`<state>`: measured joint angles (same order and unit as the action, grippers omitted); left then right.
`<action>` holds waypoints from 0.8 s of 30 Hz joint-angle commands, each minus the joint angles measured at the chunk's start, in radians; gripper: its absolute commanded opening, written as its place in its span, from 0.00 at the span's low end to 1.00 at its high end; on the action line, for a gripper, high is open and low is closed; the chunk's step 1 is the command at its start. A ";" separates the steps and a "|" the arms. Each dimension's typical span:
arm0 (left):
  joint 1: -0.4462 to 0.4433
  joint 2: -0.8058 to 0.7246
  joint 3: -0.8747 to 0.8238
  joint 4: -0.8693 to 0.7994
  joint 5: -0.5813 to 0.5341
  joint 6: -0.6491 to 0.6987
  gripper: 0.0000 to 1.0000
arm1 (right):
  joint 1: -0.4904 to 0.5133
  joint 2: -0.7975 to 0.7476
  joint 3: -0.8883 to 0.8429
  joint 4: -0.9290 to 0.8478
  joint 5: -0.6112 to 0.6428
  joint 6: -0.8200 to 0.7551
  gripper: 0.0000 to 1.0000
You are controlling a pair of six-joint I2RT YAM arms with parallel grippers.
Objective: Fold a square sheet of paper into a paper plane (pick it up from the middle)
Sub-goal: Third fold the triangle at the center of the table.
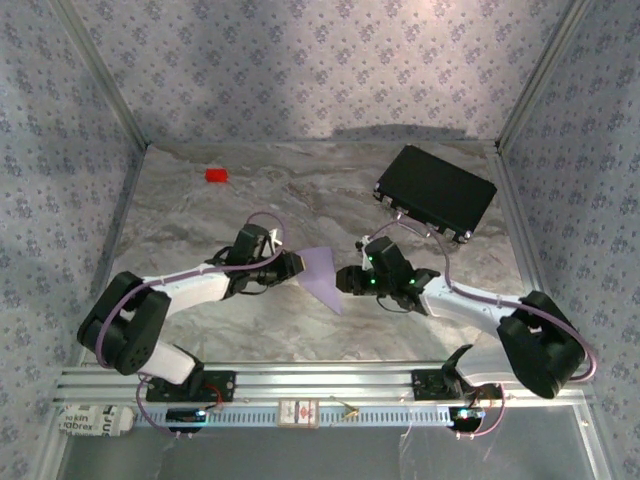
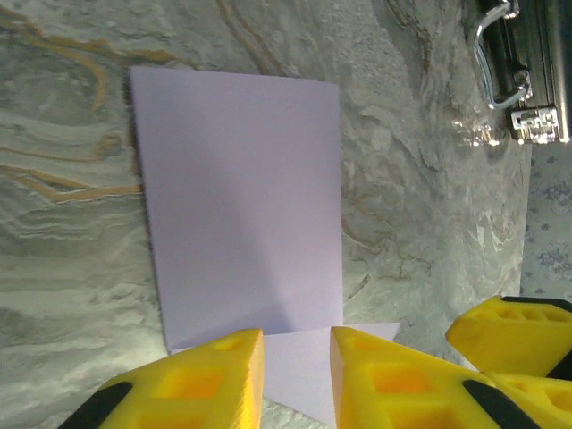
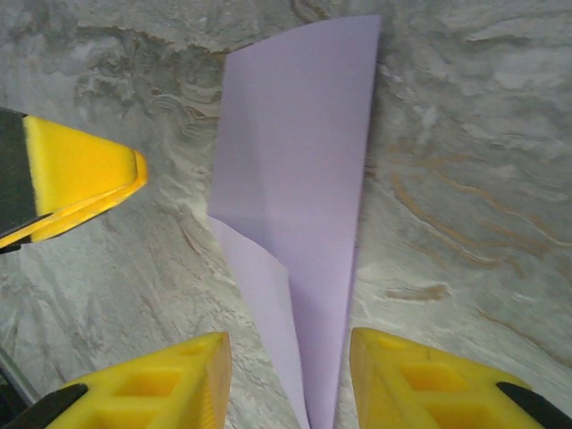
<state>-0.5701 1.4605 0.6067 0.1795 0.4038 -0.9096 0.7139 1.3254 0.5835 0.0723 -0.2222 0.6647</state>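
Left gripper [image 2: 297, 347]: jaws slightly parted, astride the paper [image 1: 324, 272] at its edge. The paper lies on the table [image 1: 200, 220] between the two, folded into a taper, probably several creases short of done. Right gripper [image 3: 288, 353]: jaws apart, straddling its point.

A grey-and-cream marbled bench [image 1: 300, 195] spans the middle of the overhead view, with ochre veins showing in the wrist views. A small red block [image 1: 216, 175] lies alone at the upper left of the bench, near the back wall. At the upper right sits a black rectangular case [image 1: 435, 190], turned at an angle. The left wrist view shows its silver handle [image 2: 494, 54] and latches at the upper right corner. Blue-grey patterned wallpaper [image 1: 320, 60] covers the back and side walls. Along the bottom runs a ribbed aluminium rail [image 1: 330, 380], with a small label [image 1: 297, 412] at its centre and a white printed packet [image 1: 95, 420] at the lower left.
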 commanded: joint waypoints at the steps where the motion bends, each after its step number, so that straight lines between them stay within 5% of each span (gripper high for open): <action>1: 0.013 -0.006 -0.019 0.014 0.033 0.009 0.28 | 0.005 0.055 0.033 0.043 -0.073 -0.010 0.40; 24: 0.093 0.067 -0.013 0.083 0.152 -0.028 0.34 | -0.066 0.234 0.106 0.122 -0.199 -0.028 0.34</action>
<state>-0.4896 1.5261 0.5846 0.2394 0.5308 -0.9333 0.6556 1.5372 0.6598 0.1684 -0.3912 0.6537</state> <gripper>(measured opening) 0.336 0.347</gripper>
